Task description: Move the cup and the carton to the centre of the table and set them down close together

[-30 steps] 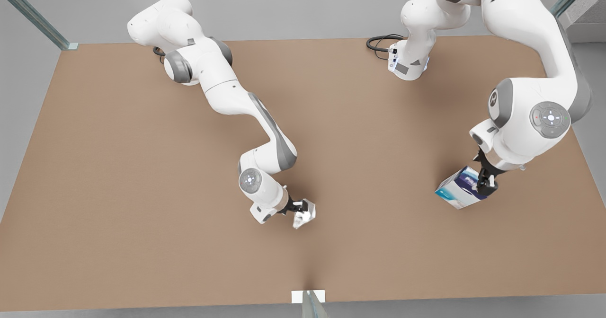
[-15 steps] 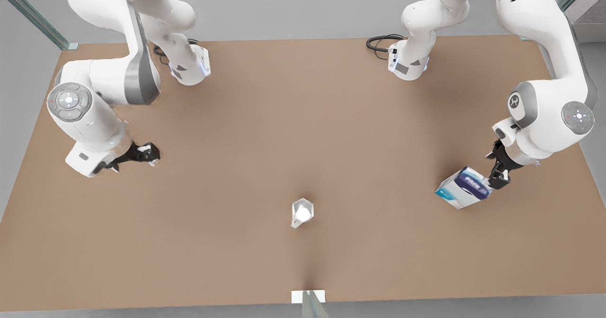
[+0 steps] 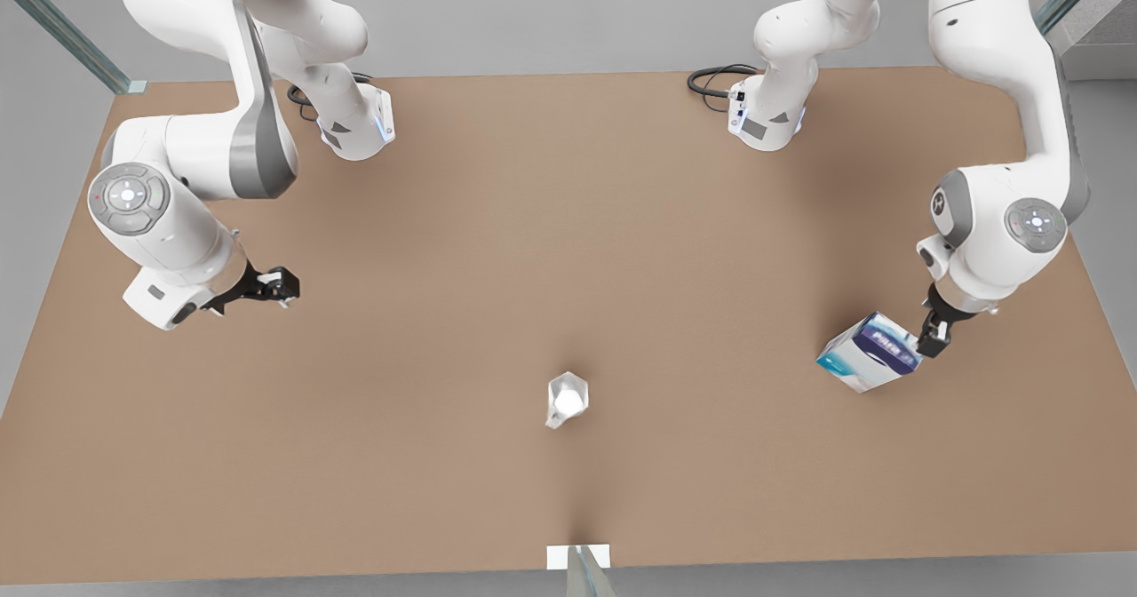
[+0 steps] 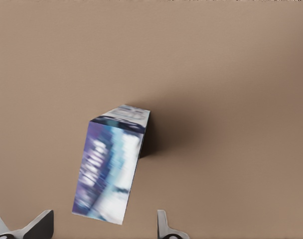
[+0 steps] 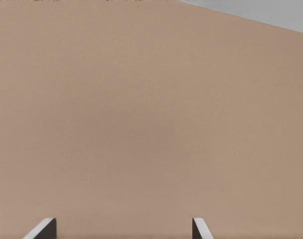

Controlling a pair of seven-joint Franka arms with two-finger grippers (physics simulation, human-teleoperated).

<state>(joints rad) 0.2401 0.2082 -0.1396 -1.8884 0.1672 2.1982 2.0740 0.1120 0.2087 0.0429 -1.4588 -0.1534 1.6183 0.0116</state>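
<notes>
left hand (image 3: 933, 341) hanging spread and holding nothing, just beside the carton (image 3: 868, 364) | right hand (image 3: 277, 286) waiting spread over bare table (image 3: 568, 224) at the front view's left | cup (image 3: 566, 399) standing alone near table centre, well apart from carton

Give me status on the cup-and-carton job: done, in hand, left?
Done: the cup stands alone near the middle of the table, free of both grippers.
In hand: nothing gripped. The left gripper hovers open beside the carton, which sits far toward the front view's right.
Left: grasp the carton, carry it next to the cup, set it down.
The right gripper waits open at the front view's left.
</notes>
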